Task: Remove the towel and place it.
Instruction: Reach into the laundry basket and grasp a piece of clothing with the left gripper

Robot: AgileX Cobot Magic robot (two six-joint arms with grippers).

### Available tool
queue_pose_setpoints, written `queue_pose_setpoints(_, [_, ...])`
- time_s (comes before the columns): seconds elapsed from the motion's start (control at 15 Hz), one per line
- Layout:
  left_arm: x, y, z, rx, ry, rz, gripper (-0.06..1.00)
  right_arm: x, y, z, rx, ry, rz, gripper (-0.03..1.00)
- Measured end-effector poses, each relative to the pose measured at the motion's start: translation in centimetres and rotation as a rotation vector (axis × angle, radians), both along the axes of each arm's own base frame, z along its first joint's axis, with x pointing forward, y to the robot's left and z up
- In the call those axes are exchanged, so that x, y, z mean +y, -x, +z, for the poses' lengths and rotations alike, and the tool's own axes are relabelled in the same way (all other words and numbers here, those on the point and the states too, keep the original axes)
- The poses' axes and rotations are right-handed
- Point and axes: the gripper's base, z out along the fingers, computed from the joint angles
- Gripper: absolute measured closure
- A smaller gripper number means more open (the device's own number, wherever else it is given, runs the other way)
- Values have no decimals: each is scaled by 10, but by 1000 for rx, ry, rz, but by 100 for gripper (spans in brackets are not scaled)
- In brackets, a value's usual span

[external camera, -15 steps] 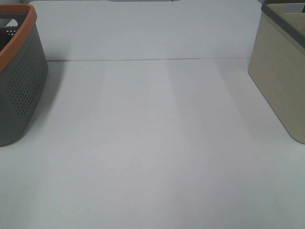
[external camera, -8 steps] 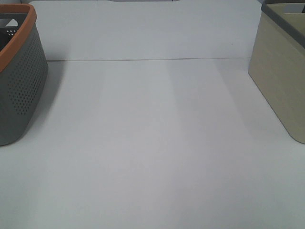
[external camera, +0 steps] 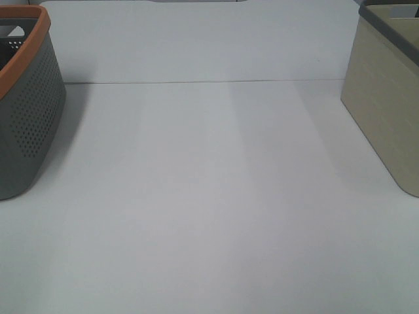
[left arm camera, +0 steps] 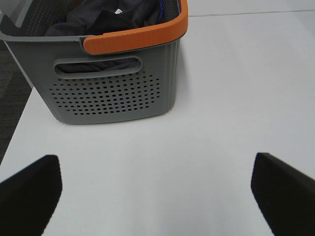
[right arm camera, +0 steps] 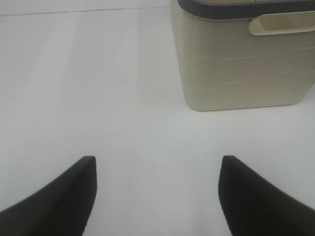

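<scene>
The towel (left arm camera: 108,17) is a dark charcoal cloth bunched inside the grey basket (left arm camera: 113,93) with an orange rim, seen in the left wrist view; a small white tag shows on it. My left gripper (left arm camera: 155,194) hovers over the white table some way short of the basket, open and empty. Over bare table near the beige bin (right arm camera: 246,59), my right gripper (right arm camera: 157,191) is likewise open with nothing between its fingers. Neither gripper appears in the exterior high view, where the grey basket (external camera: 26,124) stands at the left edge.
The beige bin (external camera: 386,98) with a dark rim stands at the right edge of the white table (external camera: 209,196). A thin seam (external camera: 196,82) runs across the table towards the back.
</scene>
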Motion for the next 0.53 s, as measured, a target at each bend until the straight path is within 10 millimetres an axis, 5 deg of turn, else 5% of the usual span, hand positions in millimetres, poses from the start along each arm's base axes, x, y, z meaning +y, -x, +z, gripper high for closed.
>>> queue_pose_setpoints(0.13, [0, 1, 2, -2, 0, 0, -5, 0, 0, 0, 0, 0, 0, 27])
queue_pose_setpoints(0.53, [0, -23, 79, 181, -1, -1, -4, 0, 0, 0, 0, 0, 0, 27])
